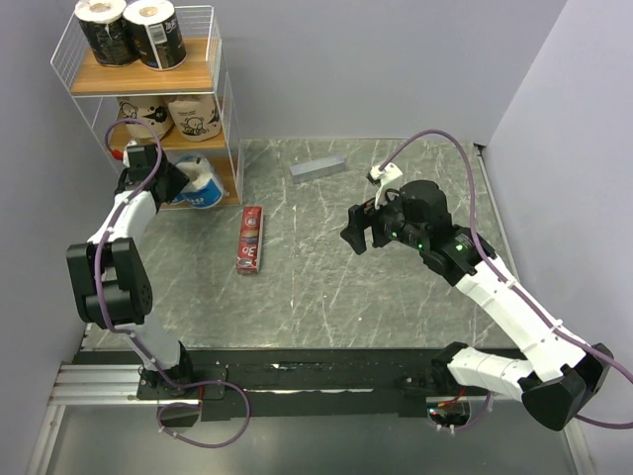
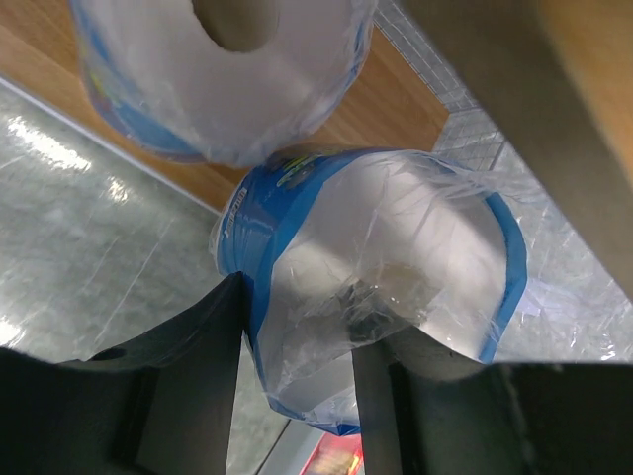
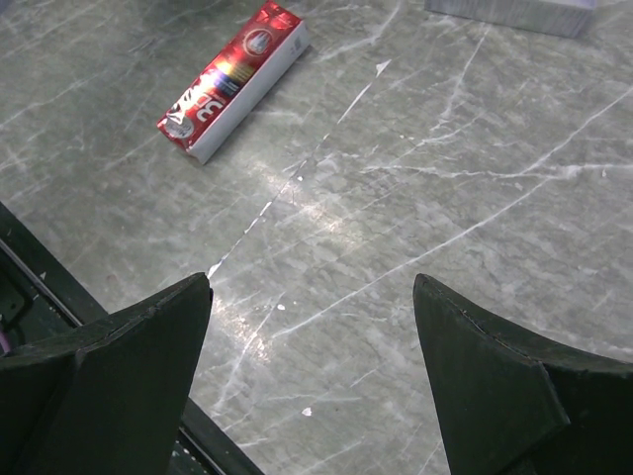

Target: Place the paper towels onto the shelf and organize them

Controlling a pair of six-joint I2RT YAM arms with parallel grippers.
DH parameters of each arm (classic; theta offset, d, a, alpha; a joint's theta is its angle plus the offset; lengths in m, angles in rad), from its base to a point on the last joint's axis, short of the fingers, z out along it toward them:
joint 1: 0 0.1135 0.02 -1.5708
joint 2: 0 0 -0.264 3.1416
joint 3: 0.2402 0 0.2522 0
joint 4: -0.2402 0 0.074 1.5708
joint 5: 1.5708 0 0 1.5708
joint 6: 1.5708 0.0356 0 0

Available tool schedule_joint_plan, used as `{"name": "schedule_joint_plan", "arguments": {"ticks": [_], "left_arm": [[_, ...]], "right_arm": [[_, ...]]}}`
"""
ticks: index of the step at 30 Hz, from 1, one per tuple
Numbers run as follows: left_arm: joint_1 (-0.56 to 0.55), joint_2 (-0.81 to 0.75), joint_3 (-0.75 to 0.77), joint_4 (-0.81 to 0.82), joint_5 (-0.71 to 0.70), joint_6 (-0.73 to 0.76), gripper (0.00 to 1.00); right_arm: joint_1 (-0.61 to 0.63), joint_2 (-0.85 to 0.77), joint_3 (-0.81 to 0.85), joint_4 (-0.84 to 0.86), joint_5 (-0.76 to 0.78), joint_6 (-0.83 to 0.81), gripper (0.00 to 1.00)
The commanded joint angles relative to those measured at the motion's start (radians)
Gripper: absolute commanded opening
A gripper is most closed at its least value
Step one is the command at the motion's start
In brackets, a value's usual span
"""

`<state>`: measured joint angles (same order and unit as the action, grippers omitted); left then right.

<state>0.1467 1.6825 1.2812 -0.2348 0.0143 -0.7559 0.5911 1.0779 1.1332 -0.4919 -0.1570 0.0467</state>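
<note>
While the right gripper [image 1: 356,236] hangs over the table [image 1: 326,307] right of its middle, its jaws stand spread wide and hold nothing; bare marbled surface shows between its fingers [image 3: 148,346]. Red toothpaste box [image 1: 251,238] lies flat left of the table's middle, long side running near to far, well apart from both grippers. Grey bar [image 1: 317,167] lies close to the far edge, about mid-width, apart from the box.

Left arm is stretched to the far-left corner. Left gripper [image 1: 183,181] is clamped on a blue-and-white paper towel roll [image 1: 205,185], fingers [image 2: 213,336] pressing into its plastic wrap. The roll is tilted at the front edge of the bottom board of the shelf [image 1: 148,79]; cannot tell if it rests on the wood. Second blue-and-white roll [image 2: 227,69] sits on that board just to its left, close against it.

Shelf stands in the table's far-left corner. Middle board: two tan cartoon-print rolls [image 1: 140,117] side by side. Top board: two black rolls [image 1: 102,30] upright, side by side, touching.
</note>
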Motion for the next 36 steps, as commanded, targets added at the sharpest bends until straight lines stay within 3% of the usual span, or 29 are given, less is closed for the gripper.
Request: {"name": "schedule_joint_plan", "arguments": {"ticks": [1, 13, 24, 36], "left_arm": [[-0.004, 0.019, 0.072, 0.141, 0.035, -0.045, 0.33], [-0.015, 0.103, 0.052, 0.275, 0.050, -0.114, 0.39], [-0.050, 0.079, -0.013, 0.359, 0.036, -0.137, 0.67], [-0.050, -0.073, -0.109, 0.318, 0.004, -0.132, 0.65]], "right_arm": [[-0.007, -0.007, 0.062, 0.035, 0.025, 0.008, 0.90], [-0.005, 0.033, 0.088, 0.047, 0.039, 0.015, 0.90], [-0.007, 0.022, 0.085, 0.058, 0.030, 0.024, 0.90], [-0.005, -0.033, 0.063, 0.043, 0.020, 0.024, 0.90]]}}
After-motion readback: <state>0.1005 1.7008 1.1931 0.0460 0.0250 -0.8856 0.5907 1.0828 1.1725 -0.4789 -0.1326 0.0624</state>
